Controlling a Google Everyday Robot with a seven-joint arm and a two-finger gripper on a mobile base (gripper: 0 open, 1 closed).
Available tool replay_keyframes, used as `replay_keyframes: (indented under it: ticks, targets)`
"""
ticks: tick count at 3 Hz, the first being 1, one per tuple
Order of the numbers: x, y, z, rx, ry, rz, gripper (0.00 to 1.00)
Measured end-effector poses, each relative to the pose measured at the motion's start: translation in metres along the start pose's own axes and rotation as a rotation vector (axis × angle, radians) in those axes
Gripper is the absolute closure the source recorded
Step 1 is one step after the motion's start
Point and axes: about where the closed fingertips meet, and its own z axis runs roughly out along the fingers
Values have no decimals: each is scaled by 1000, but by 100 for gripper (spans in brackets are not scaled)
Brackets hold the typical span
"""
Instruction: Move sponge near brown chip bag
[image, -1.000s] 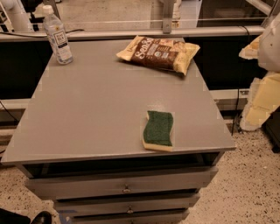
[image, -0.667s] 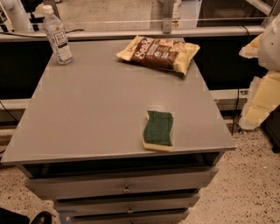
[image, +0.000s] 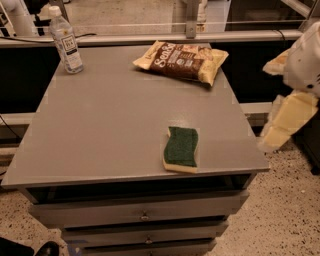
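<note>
The sponge, dark green top over a pale yellow layer, lies flat near the front right edge of the grey table. The brown chip bag, dark brown with cream ends and white lettering, lies at the back right of the table, well apart from the sponge. My gripper is a white and cream shape hanging beside the table's right edge, off the tabletop, to the right of the sponge and not touching it. It holds nothing that I can see.
A clear water bottle with a white cap stands upright at the table's back left corner. Drawers sit under the tabletop. A rail and counter run behind the table. Speckled floor lies to the right.
</note>
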Motion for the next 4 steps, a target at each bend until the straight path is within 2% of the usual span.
replay_keyframes:
  ticks: [1, 2, 3, 4]
  targets:
    - [-20, 24, 63, -84, -175, 76, 0]
    - [-54, 40, 111, -139, -347, 142, 0]
    - [-82, 47, 133, -172, -461, 184, 0]
    - [-101, 57, 147, -184, -524, 185, 0]
